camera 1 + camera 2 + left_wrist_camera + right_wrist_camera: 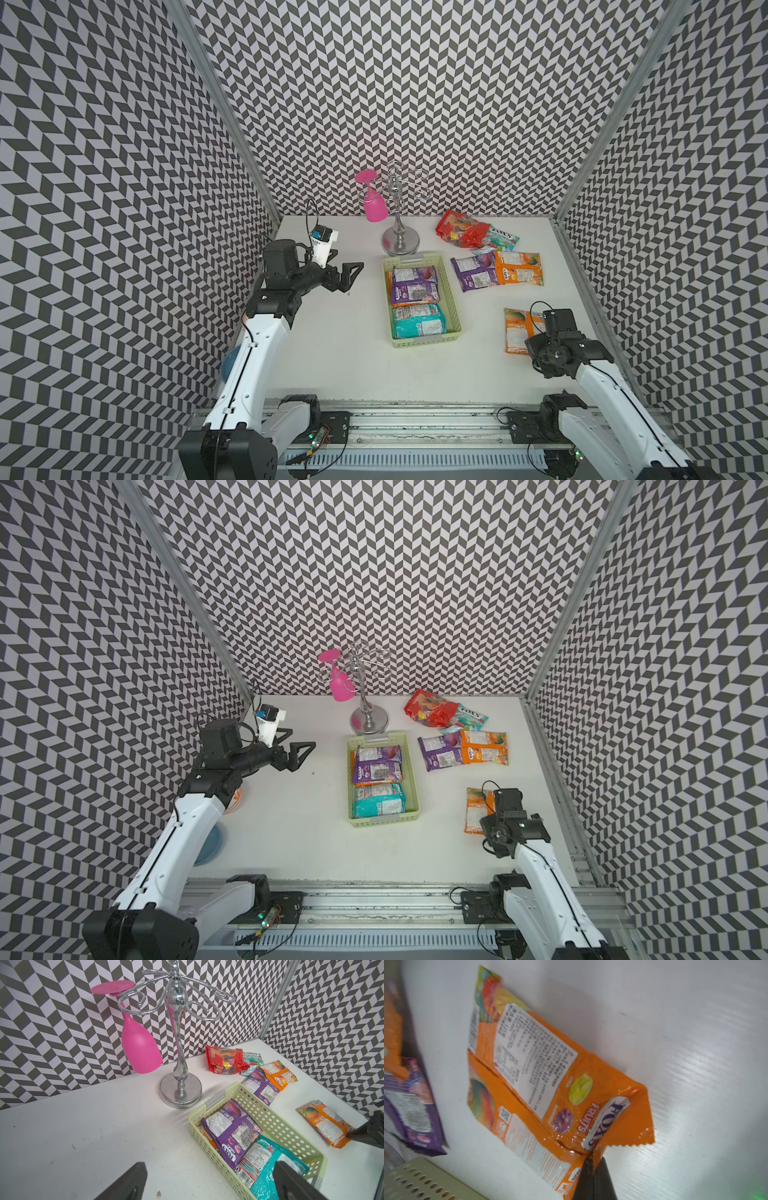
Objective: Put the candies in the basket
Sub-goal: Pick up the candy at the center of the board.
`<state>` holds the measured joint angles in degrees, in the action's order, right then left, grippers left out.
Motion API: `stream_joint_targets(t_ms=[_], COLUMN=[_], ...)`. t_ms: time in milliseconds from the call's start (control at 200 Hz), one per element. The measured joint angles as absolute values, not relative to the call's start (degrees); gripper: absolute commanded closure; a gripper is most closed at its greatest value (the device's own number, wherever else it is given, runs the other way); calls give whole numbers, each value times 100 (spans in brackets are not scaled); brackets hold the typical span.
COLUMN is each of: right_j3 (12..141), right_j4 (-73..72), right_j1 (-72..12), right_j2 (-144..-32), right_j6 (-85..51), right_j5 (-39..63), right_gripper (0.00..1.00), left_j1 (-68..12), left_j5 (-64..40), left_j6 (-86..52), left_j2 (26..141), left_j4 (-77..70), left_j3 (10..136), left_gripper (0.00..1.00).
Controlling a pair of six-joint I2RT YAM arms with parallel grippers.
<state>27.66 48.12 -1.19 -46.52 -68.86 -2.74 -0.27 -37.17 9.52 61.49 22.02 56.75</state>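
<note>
Tightly, the right gripper [590, 1158] pinches the orange bag [529, 1076] by its edge.

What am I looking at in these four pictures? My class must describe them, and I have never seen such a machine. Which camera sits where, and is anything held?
This is a robot with two arms at a white table. Two pictures come from one camera head above, looking down on everything; the other two come from a small camera on each arm's wrist. On the table stand a pale-green basket, with a purple bag and a teal bag of candy inside, and a metal stand with a pink glass hanging from it. More loose bags lie nearby. The right fingers are shut on one end of an orange bag, seen in the right wrist view. The left fingers are open and empty.
</note>
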Motion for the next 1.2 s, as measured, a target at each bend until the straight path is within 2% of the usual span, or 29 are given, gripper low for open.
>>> stream_joint_targets(t_ms=[295, 481, 646, 916, 1202], right_j3=[4578, 5234, 5548, 5599, 5594], right_j4=[4775, 4626, 4322, 3223, 2097], right_j1=[-119, -119, -119, -121, -178], right_j2=[-4895, -5072, -5207, -5395, -5653], right_j6=[-6152, -5887, -5852, -6267, -7146], right_j5=[-480, -242, 364, 1938, 2987], right_gripper=[100, 100, 100, 100, 100], left_j1=[-709, -1181, -1533, -2097, -2700], left_j5=[-3507, -3634, -4036, -4729, -4635], left_j6=[1841, 2075, 2058, 1955, 1896], left_j2=[6294, 6593, 6893, 7599, 8281], left_j4=[2290, 2040, 1485, 519, -366], left_j3=[6018, 6012, 6012, 6012, 6322], left_gripper=[1, 1, 1, 1, 1])
